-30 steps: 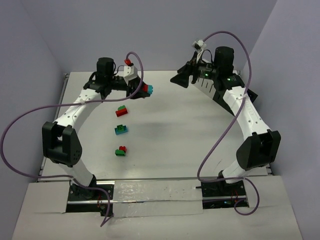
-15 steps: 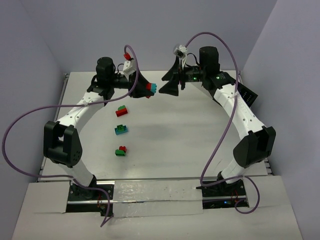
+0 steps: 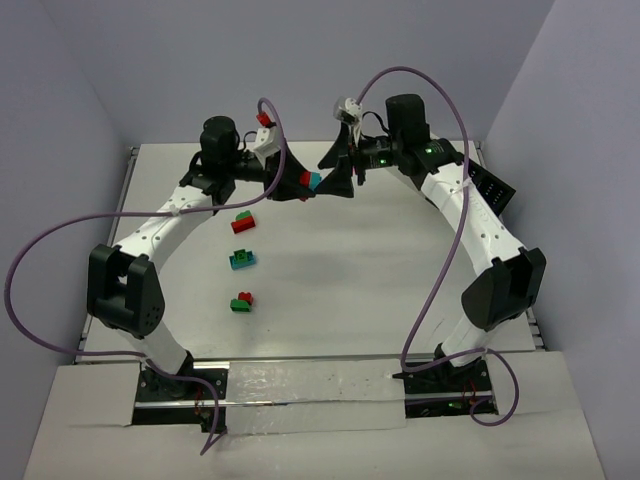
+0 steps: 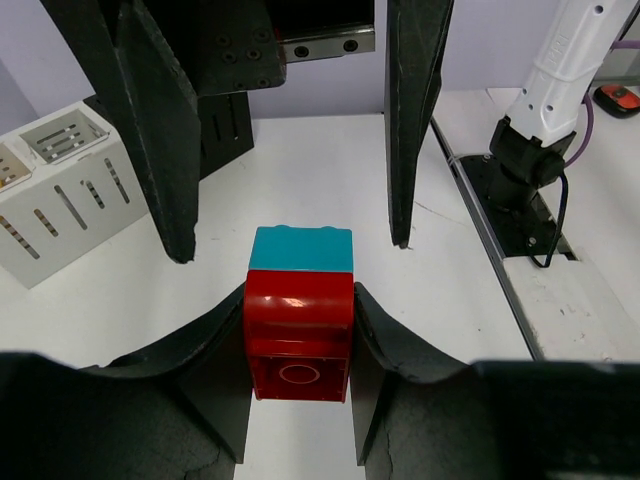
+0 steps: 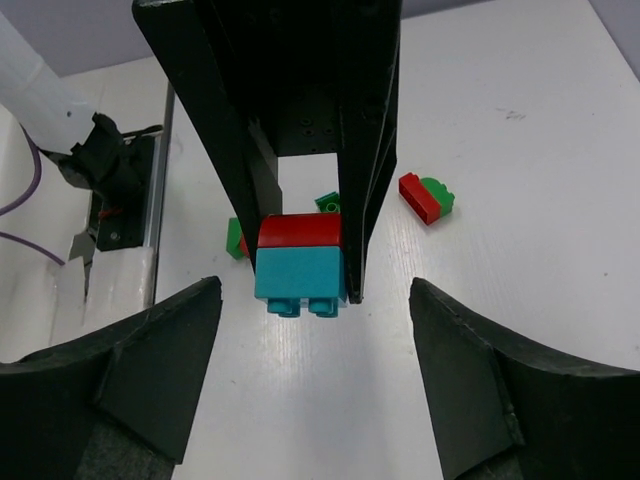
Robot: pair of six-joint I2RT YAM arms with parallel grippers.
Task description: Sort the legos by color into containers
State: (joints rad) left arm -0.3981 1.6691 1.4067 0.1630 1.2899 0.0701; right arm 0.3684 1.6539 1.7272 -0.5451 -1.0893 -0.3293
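My left gripper (image 3: 300, 183) is shut on a red brick (image 4: 298, 335) with a teal brick (image 4: 300, 250) stacked on its far end, held above the table. My right gripper (image 3: 338, 178) faces it, open, with its fingers (image 4: 165, 140) on either side of the teal end and apart from it. In the right wrist view the pair (image 5: 300, 265) hangs between the left fingers, teal end nearest. Three two-colour pairs lie on the table: red-green (image 3: 242, 220), teal-green (image 3: 243, 259), green-red (image 3: 241, 301). A white container (image 4: 60, 190) and a black container (image 4: 225, 120) stand beyond.
A red-green pair (image 5: 427, 196) lies on the table under the grippers, with green bricks (image 5: 235, 240) behind the held pair. The right arm's base (image 4: 525, 165) and the table's side rail are at the right of the left wrist view.
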